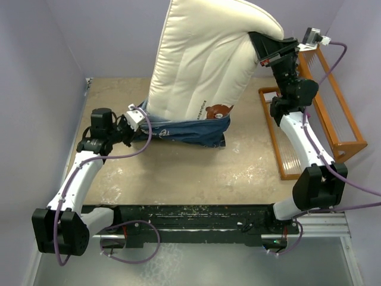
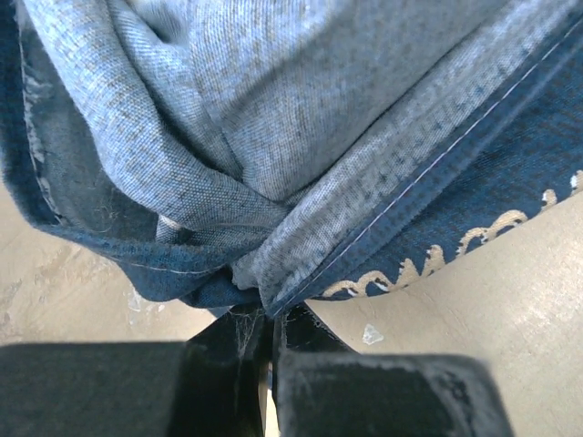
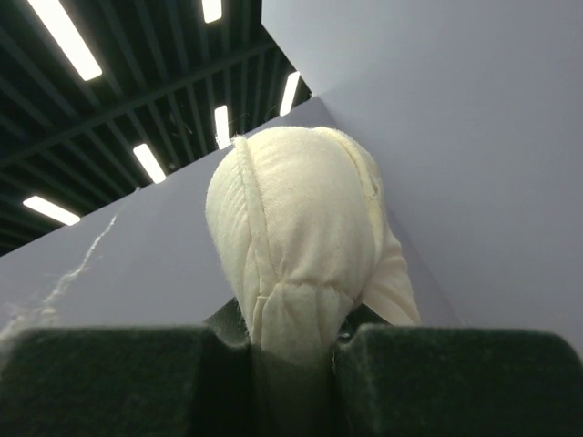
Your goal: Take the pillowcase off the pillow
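Pillow (image 1: 205,59): cream, held upright, its lower end inside the pillowcase (image 1: 190,130), which is bunched above the table (image 1: 178,173).
Right gripper (image 3: 291,350): fingers clamped on the pillow's top corner.
Left gripper (image 2: 271,320): fingers pinched shut on the pillowcase hem.
Handling, as judged: lift straight up and anchor the hem low.
The left wrist and overhead views show the hem pinch; only the overhead view shows how little is sheathed.

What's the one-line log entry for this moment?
left hand: shut on pillowcase | right hand: shut on pillow, held up | pillowcase: bunched at pillow's bottom end
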`<state>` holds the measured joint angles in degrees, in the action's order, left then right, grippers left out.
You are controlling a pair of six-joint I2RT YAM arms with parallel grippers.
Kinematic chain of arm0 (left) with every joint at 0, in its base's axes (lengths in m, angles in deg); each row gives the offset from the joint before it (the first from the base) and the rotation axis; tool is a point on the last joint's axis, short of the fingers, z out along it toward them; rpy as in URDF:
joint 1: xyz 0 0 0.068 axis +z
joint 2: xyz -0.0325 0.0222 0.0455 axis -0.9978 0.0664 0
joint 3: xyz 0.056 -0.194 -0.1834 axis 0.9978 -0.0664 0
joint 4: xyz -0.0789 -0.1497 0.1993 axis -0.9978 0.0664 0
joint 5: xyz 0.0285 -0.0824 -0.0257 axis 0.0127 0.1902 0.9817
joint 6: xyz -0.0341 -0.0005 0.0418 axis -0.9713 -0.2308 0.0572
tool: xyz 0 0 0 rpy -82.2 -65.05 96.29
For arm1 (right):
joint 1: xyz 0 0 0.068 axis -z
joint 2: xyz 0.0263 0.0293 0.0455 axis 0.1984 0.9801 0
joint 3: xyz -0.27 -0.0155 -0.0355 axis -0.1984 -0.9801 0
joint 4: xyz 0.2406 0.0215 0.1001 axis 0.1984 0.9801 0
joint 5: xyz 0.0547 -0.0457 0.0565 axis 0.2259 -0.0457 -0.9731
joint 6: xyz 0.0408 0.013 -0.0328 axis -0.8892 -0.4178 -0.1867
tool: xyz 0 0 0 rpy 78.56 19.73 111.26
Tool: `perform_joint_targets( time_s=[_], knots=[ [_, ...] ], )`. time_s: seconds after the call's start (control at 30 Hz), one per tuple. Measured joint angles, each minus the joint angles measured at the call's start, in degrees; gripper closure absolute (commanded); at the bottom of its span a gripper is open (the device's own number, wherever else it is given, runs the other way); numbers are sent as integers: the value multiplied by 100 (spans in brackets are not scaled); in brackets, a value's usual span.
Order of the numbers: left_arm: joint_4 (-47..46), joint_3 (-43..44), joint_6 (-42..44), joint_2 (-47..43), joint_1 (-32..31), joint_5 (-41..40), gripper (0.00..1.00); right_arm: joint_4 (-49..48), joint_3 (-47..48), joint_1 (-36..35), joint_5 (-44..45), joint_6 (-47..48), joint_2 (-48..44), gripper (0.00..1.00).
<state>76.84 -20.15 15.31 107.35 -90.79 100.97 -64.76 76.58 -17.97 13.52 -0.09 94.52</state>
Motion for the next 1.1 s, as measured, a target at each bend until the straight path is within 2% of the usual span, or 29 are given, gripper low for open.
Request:
perform_joint_targets(
  time_s=[0.2,0.43,0.63,0.77,0.9,0.93,0.97,1.03,1.07,1.1],
  knots=[
    [-22,0,11,52,166,105,100,-20,-4,295,415,-304,-273,100],
    [455,-4,26,289,315,-81,100,-442,-7,669,1349,-555,-516,100],
    [643,72,-20,396,396,-428,100,-350,28,872,1460,-85,-896,100],
    [549,728,-238,800,560,-1176,100,46,74,868,1097,435,-1075,100],
    [160,1749,-511,1108,1060,-2055,100,970,170,793,612,1252,-1268,100],
    [87,2050,-564,1185,1163,-2218,91,1191,168,761,520,1447,-1325,100],
    [33,2396,-636,1266,1261,-2365,72,1421,168,728,435,1655,-1386,100],
    [20,2968,-741,1370,1360,-2444,14,1860,166,671,282,2044,-1488,100],
    [37,3156,-739,1392,1364,-2396,1,2028,164,654,234,2205,-1523,100],
    [118,3366,-807,1399,1364,-2251,1,2229,140,651,190,2417,-1572,100]
  ],
)
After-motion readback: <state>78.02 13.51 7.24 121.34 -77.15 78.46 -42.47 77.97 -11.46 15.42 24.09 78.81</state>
